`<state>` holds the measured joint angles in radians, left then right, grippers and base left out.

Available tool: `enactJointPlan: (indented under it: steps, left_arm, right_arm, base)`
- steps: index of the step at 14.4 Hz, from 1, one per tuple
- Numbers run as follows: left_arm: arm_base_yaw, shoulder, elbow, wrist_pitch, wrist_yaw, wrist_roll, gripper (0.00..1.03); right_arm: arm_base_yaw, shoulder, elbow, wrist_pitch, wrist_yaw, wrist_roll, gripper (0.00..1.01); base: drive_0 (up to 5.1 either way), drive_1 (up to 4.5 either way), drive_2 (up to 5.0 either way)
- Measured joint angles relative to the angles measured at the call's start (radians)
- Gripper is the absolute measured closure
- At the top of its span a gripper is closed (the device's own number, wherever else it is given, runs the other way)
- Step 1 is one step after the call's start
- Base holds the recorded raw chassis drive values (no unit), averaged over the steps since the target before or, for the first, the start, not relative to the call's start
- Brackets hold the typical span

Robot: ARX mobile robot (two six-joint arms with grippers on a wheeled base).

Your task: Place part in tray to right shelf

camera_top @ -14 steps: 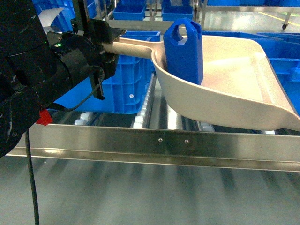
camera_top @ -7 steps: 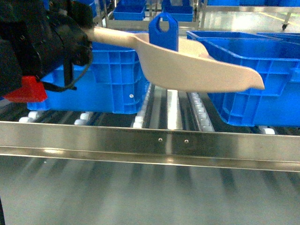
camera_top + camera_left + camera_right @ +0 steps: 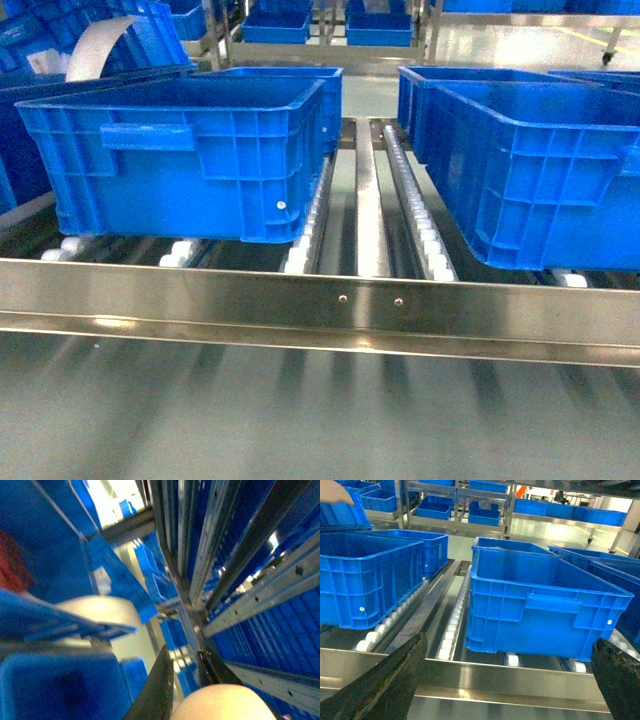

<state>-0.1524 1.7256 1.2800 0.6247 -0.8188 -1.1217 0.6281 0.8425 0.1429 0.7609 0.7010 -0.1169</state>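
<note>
The tray and the part, a moment ago lifted over the right shelf [image 3: 320, 300], have left the head view; seemingly the left arm swung them aside, so placement is not done. The left gripper [image 3: 187, 680] clamps narrowly on the tray [image 3: 220, 705] handle; the part is hidden. The right gripper's [image 3: 507, 675] fingers [image 3: 385, 680] gape wide, empty, facing blue crates [image 3: 540, 605].
</note>
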Motion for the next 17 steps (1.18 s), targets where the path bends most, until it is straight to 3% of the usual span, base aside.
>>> enactJointPlan:
  steps: [1, 2, 4, 6, 10, 14, 15, 16, 17]
  left_arm:
    - [-0.014, 0.016, 0.040, 0.057, -0.143, 0.197, 0.91]
    - [-0.024, 0.023, 0.058, 0.082, -0.176, 0.274, 0.91]
    - [-0.035, 0.023, 0.064, 0.107, -0.186, 0.424, 0.91]
    - [-0.038, 0.023, 0.064, 0.078, -0.191, 0.451, 0.91]
    - [-0.035, 0.017, 0.051, 0.100, -0.190, 0.444, 0.91]
    - [-0.068, -0.158, -0.156, 0.184, -0.265, 0.454, 0.91]
    - [-0.105, -0.248, -0.253, 0.316, -0.309, 0.510, 0.91]
    - [-0.165, -0.352, -0.362, 0.516, -0.320, 0.638, 0.91]
    - [-0.209, -0.469, -0.436, 0.540, -0.208, 0.756, 0.91]
  right_arm:
    - [0.000, 0.000, 0.000, 0.000, 0.000, 0.000, 0.03]
    - [0.000, 0.000, 0.000, 0.000, 0.000, 0.000, 0.03]
    - [0.000, 0.000, 0.000, 0.000, 0.000, 0.000, 0.03]
    - [0.000, 0.000, 0.000, 0.000, 0.000, 0.000, 0.03]
    - [0.000, 0.000, 0.000, 0.000, 0.000, 0.000, 0.03]
    - [0.000, 0.000, 0.000, 0.000, 0.000, 0.000, 0.03]
    - [0.000, 0.000, 0.000, 0.000, 0.000, 0.000, 0.03]
    - [0.000, 0.000, 0.000, 0.000, 0.000, 0.000, 0.03]
    - [-0.008, -0.014, 0.003, -0.045, -0.022, 0.019, 0.06]
  base:
    - [0.0, 0.00, 0.0]
    - [0.0, 0.00, 0.0]
    - [0.0, 0.00, 0.0]
    - [0.0, 0.00, 0.0]
    - [0.0, 0.00, 0.0]
    - [0.0, 0.00, 0.0]
    - [0.0, 0.00, 0.0]
    - [0.0, 0.00, 0.0]
    - [0.0, 0.00, 0.0]
